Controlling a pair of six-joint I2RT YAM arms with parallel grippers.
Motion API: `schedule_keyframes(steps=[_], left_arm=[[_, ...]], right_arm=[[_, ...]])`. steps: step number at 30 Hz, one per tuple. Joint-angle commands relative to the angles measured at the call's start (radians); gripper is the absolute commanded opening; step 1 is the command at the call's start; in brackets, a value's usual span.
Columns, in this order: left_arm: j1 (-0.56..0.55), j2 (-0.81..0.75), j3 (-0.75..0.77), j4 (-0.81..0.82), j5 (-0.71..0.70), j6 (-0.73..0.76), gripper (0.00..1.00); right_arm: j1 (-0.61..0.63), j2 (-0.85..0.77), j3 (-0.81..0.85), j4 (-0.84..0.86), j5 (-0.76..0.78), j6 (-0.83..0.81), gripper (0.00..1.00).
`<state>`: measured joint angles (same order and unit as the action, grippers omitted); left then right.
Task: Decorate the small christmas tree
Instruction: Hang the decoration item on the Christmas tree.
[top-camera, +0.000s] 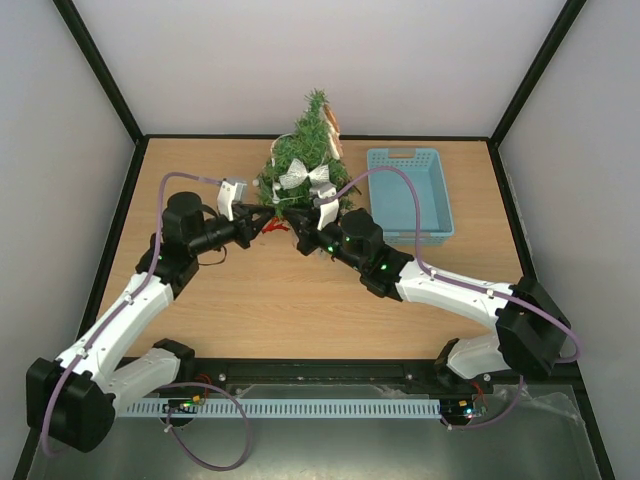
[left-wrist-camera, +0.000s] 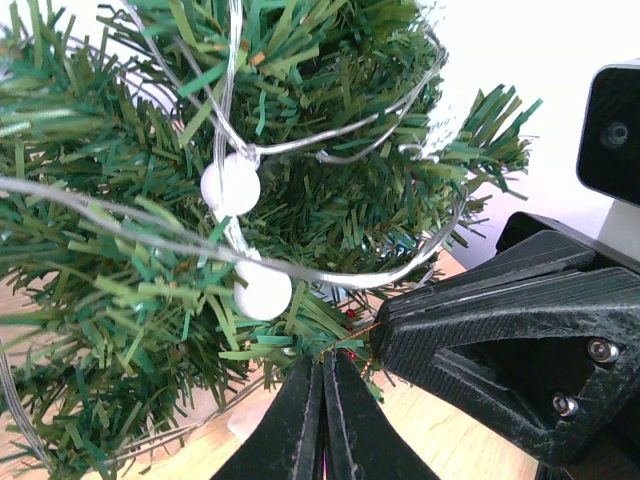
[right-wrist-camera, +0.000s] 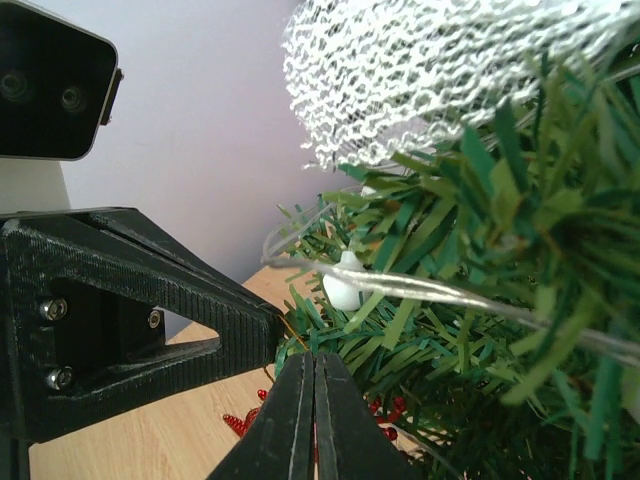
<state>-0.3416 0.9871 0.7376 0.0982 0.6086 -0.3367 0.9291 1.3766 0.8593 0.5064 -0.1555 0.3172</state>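
Observation:
The small christmas tree (top-camera: 305, 155) stands at the back middle of the table, with a silver mesh bow (top-camera: 306, 177), a silver wire and white bulbs (left-wrist-camera: 230, 186) on it. My left gripper (top-camera: 271, 222) and right gripper (top-camera: 291, 215) meet tip to tip at its lower front branches. Both are shut. In the left wrist view my left gripper (left-wrist-camera: 325, 365) pinches a thin gold thread (left-wrist-camera: 385, 322) that runs to the right gripper's fingers (left-wrist-camera: 500, 340). In the right wrist view my right gripper (right-wrist-camera: 313, 358) pinches the same thread (right-wrist-camera: 293, 335). A red beaded ornament (right-wrist-camera: 243, 420) hangs below it.
A light blue plastic basket (top-camera: 438, 200) lies right of the tree, behind my right arm. Grey walls close in the table at the back and both sides. Bare wooden tabletop (top-camera: 270, 300) lies in front of the tree.

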Motion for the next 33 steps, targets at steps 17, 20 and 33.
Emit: schedule_keyframes(steps=[17,20,33], left_arm=[[0.011,-0.013,-0.011,0.007,-0.009,-0.008,0.02],[0.012,-0.009,-0.009,-0.008,-0.032,0.000,0.02],[0.024,-0.025,-0.012,-0.014,-0.014,-0.018,0.02]], right_arm=[[0.007,0.013,0.017,0.023,0.002,-0.009,0.02],[0.012,0.025,0.016,0.038,0.000,-0.012,0.02],[0.028,0.026,0.027,0.034,0.029,-0.017,0.02]])
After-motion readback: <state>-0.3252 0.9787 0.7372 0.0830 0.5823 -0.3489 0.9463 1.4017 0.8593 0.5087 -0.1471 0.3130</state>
